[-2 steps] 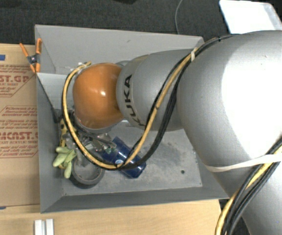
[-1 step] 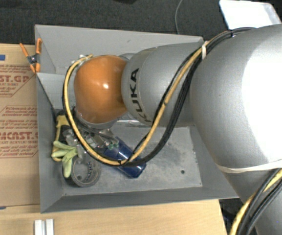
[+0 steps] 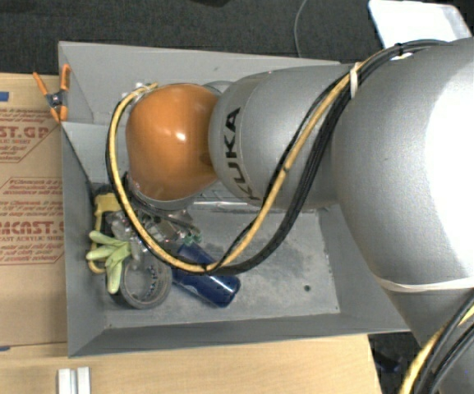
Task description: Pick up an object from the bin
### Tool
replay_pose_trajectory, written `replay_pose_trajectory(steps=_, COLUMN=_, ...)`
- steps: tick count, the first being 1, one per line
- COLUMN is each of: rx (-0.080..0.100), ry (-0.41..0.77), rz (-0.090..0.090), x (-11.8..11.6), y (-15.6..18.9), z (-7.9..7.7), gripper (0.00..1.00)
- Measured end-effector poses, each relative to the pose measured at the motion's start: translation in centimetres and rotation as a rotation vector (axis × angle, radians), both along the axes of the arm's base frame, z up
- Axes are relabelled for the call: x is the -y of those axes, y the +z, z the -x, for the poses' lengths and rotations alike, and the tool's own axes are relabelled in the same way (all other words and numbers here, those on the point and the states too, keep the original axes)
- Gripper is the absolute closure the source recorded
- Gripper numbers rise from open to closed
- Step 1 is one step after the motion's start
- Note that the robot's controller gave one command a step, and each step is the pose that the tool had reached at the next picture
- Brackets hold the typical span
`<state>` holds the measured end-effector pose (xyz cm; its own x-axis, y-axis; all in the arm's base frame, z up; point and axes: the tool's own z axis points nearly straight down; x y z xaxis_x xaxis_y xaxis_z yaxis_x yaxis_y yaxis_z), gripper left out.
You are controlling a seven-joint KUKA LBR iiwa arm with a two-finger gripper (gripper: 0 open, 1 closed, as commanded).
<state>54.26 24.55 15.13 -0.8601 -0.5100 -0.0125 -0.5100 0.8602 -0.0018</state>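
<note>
**Tool low over the heap at the bin's left end**

The tool (image 3: 156, 226) hangs under the orange cover (image 3: 167, 142) at the left end of the bin (image 3: 302, 257), down among a small heap of things. The cover and a yellow-and-black cable (image 3: 189, 261) hide its tip, so I cannot tell whether it is open or closed, or whether it has hold of anything.

Nearest is a blue tube (image 3: 212, 286), just below and right of the tool on the bin floor. Its long axis runs diagonally across the view, sloping down to the right. Its blunt end points right and its other end passes under the cable.

Left of the tube a grey ring (image 3: 144, 290) lies flat. Beside the ring is a pale green toy (image 3: 105, 253) whose floppy limbs point left. A yellow piece (image 3: 105, 203) sits above the toy by the left wall.

Black lettering (image 3: 232, 142) on the arm (image 3: 368, 154) reads KUKA, running up the casing.
</note>
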Motion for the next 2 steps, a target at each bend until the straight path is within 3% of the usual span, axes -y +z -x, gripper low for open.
replay_pose_trajectory(steps=1, rx=-0.012, ry=0.000, rz=0.005, x=0.1, y=2.4, z=0.3, gripper=1.00)
replay_pose_trajectory(steps=2, rx=-0.004, ry=0.001, rz=0.001, x=0.0, y=6.4, z=0.1, gripper=1.00)
